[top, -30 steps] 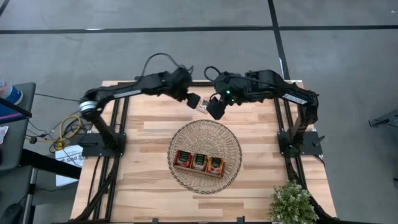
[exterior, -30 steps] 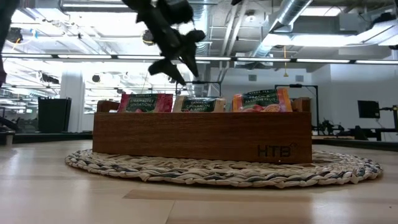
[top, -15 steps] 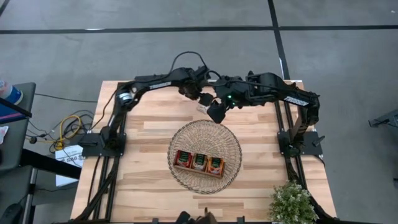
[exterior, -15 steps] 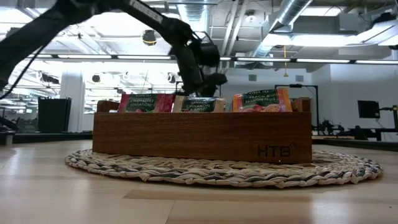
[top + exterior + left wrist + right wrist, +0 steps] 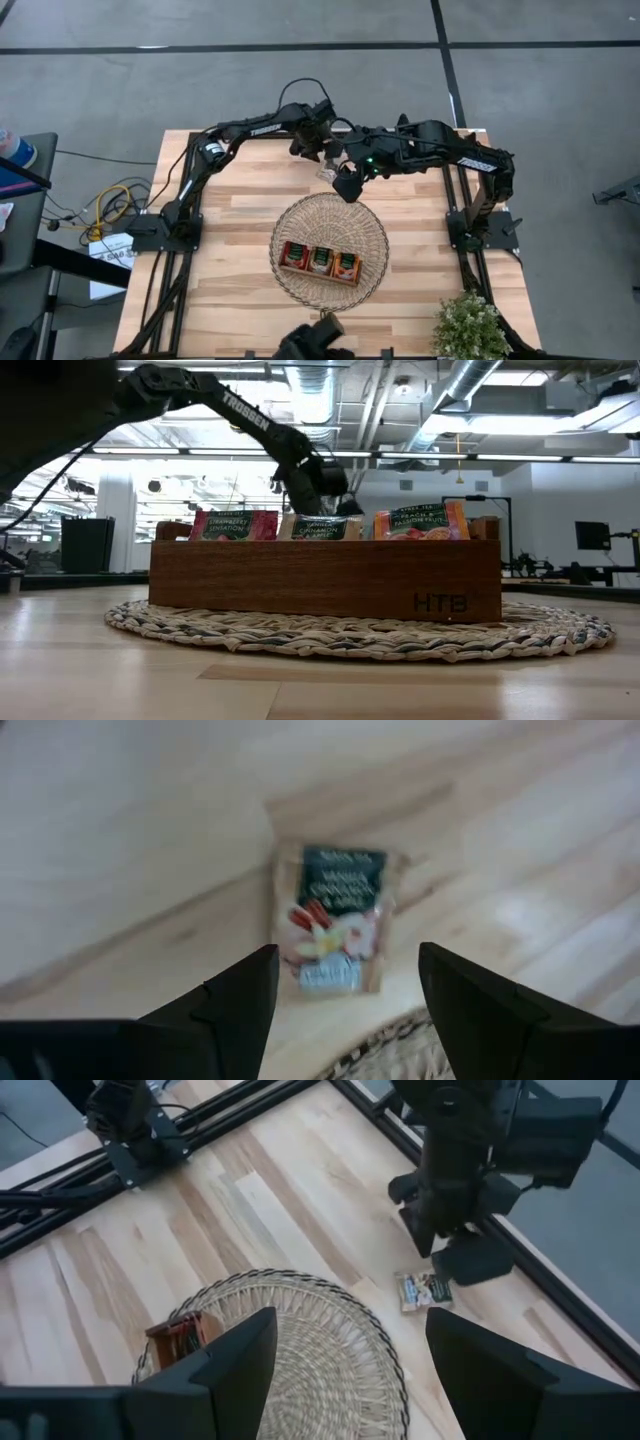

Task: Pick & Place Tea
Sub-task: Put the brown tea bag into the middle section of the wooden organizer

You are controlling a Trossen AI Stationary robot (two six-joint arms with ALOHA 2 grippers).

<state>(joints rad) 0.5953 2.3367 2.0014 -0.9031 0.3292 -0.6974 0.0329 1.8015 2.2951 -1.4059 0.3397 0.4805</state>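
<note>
One tea sachet [image 5: 330, 920] lies on the table just beyond the left pincer [image 5: 340, 995], fingers apart.

In the left wrist view the lone tea sachet [image 5: 330, 917] was blurred, its label unreadable. Overhead, the left tool [image 5: 318, 152] mostly hid that sachet. The tray [image 5: 325, 578] wall hid the lower halves of the sachets inside it.

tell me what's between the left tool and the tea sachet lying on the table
Nothing: in the left wrist view the left tool hangs open above the sachet, with bare wooden table and the woven mat's edge near it. The right wrist view shows the same gap.
</note>
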